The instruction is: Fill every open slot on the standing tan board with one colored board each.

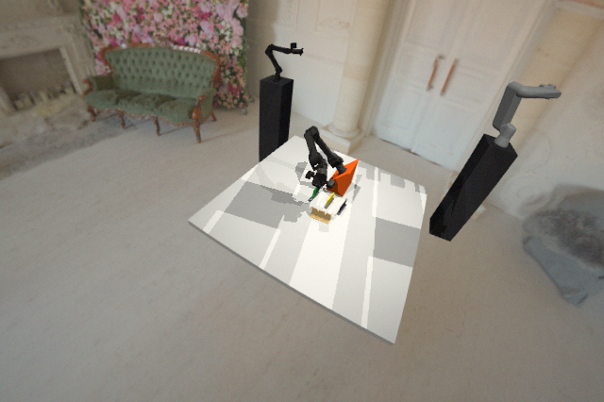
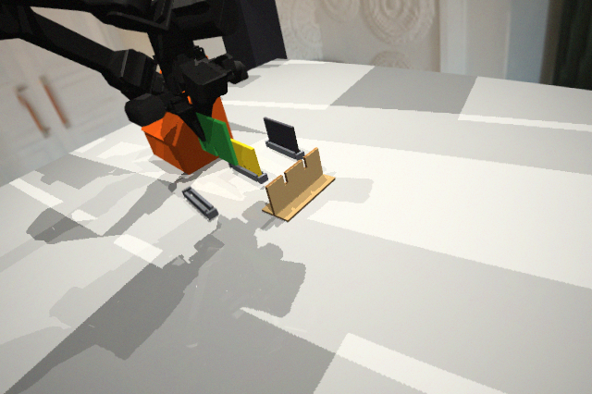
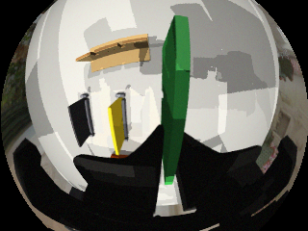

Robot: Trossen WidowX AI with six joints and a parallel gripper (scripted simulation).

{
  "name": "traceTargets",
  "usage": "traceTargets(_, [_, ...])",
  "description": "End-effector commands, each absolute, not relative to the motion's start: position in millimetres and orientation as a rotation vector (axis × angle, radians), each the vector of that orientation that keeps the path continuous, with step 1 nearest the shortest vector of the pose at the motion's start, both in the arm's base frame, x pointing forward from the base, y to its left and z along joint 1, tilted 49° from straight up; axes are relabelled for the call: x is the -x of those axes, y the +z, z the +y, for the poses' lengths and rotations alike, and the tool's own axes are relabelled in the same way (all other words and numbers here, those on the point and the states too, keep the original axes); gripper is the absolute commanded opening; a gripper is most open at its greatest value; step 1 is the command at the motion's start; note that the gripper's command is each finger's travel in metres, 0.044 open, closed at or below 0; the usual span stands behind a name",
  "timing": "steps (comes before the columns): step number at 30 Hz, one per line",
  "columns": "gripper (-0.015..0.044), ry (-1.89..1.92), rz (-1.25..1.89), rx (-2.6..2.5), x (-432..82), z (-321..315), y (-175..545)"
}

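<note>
Exterior view: claw (image 1: 317,186) (image 2: 201,133) (image 3: 165,129) grasping green board (image 1: 313,193) (image 2: 217,139) (image 3: 175,87).
Green board: upright, raised above table (image 1: 311,260) (image 2: 430,189) (image 3: 231,106), extending beyond fingertips.
Tan board (image 1: 321,214) (image 2: 296,181) (image 3: 120,50): inward from table edges, both slots unfilled.

1. tan board (image 1: 321,215) (image 2: 295,184) (image 3: 140,56): standing, two open slots on top.
2. green board (image 1: 314,193) (image 2: 218,140) (image 3: 175,77): held upright, raised.
3. yellow board (image 1: 329,200) (image 2: 247,156) (image 3: 116,120) and black board (image 1: 342,206) (image 2: 282,134) (image 3: 80,120): upright in separate grey holders.
4. third holder (image 2: 198,204): dark grey, empty, lying left of the yellow board in the exterior view.
</note>
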State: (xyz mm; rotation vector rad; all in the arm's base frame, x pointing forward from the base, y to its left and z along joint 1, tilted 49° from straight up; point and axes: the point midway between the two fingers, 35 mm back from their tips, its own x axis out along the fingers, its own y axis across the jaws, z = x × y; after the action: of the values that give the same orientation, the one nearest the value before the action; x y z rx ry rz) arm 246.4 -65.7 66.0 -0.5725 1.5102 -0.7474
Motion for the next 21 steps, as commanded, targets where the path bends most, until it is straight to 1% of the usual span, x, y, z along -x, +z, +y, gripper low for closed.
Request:
traceTargets(1, [0.0,-0.741,1.508,0.567,-256.3,-61.6,62.1])
traceTargets(21, [0.0,-0.699,1.524,0.615,-298.2,-47.3,37.2])
